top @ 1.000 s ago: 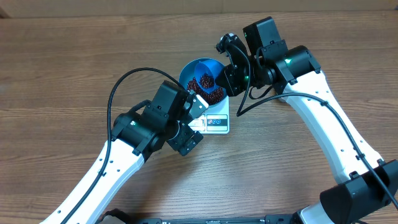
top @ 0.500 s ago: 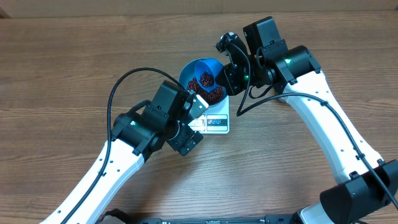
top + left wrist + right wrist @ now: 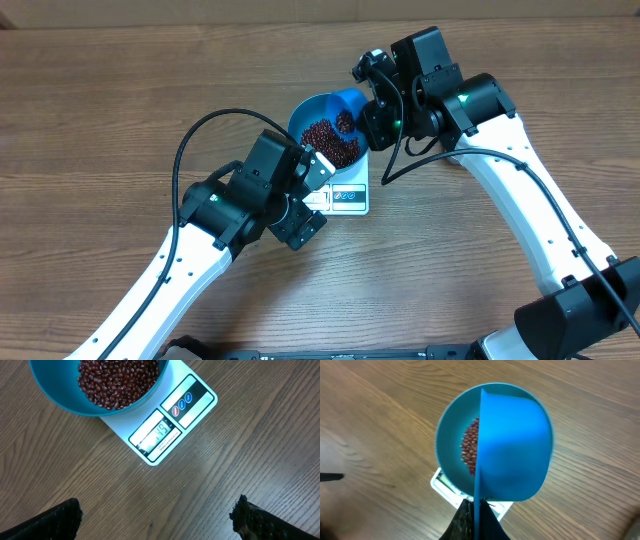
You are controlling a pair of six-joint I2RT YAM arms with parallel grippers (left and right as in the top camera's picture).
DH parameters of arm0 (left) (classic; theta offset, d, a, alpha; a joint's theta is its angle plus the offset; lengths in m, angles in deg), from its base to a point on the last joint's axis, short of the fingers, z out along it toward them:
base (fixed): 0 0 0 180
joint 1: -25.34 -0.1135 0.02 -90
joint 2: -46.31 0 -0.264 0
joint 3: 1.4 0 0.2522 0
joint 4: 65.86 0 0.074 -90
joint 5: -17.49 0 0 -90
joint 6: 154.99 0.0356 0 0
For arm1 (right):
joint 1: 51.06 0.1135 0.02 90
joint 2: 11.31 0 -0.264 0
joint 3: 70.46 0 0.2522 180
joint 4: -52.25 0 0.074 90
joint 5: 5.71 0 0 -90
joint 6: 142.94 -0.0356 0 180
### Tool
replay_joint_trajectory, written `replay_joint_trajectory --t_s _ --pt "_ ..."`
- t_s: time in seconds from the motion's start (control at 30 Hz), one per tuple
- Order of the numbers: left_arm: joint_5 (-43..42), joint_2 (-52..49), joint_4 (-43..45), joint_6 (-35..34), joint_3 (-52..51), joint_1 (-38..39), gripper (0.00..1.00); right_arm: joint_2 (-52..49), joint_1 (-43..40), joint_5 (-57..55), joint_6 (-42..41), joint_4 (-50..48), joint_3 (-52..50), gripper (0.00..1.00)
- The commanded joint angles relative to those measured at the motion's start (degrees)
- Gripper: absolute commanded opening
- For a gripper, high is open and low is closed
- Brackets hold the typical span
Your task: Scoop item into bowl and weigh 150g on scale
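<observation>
The beans [image 3: 117, 380] lay heaped in the bowl [image 3: 55, 400], which sat on the scale [image 3: 195, 407]. The display [image 3: 157, 435] was lit, though its digits were too small to read with certainty. Over the bowl's far rim hung the scoop [image 3: 515, 445], tipped on edge, with a few beans visible in it from overhead. The right gripper [image 3: 472, 520] was clamped tight on the scoop's handle. The left gripper [image 3: 155, 520] hovered over the table [image 3: 250, 460] just beside the scale, its jaws spread wide and holding nothing.

This looked like the topping-up step, with beans being trickled in toward the target weight. The next move probably called for a very slight tilt or tap of the scoop, adding only a few beans at a time without nudging the bowl.
</observation>
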Motion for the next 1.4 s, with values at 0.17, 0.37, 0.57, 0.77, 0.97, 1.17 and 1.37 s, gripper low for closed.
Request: replay_joint_trajectory --t_s 0.17,0.37,0.57,0.77,0.97,1.17,1.37 --pt "-0.9 0.2 0.2 0.9 -0.4 -0.3 0.99 -0.1 0.4 -4.2 0.7 -1.6 1.9 0.04" --pt "-0.9 0.2 0.2 0.9 -0.4 -0.3 0.99 -0.1 0.4 -4.2 1.0 -1.7 1.9 0.04" --pt "-0.9 0.2 0.2 0.9 -0.4 -0.3 1.0 -0.1 0.4 -4.6 0.5 -1.4 1.9 0.04" --pt "-0.9 0.2 0.2 0.9 -0.4 -0.3 0.99 -0.1 0.4 -4.8 -1.8 -1.6 1.9 0.04" --pt "-0.9 0.2 0.2 0.9 -0.4 -0.3 0.99 -0.1 0.4 -5.1 -4.2 -1.6 1.9 0.04" --pt "-0.9 0.2 0.2 0.9 -0.4 -0.3 1.0 -0.1 0.4 -6.1 -4.3 -1.4 1.9 0.04" --pt "-0.9 0.2 0.2 0.9 -0.4 -0.3 0.99 -0.1 0.4 -5.1 -4.4 -1.0 1.9 0.04"
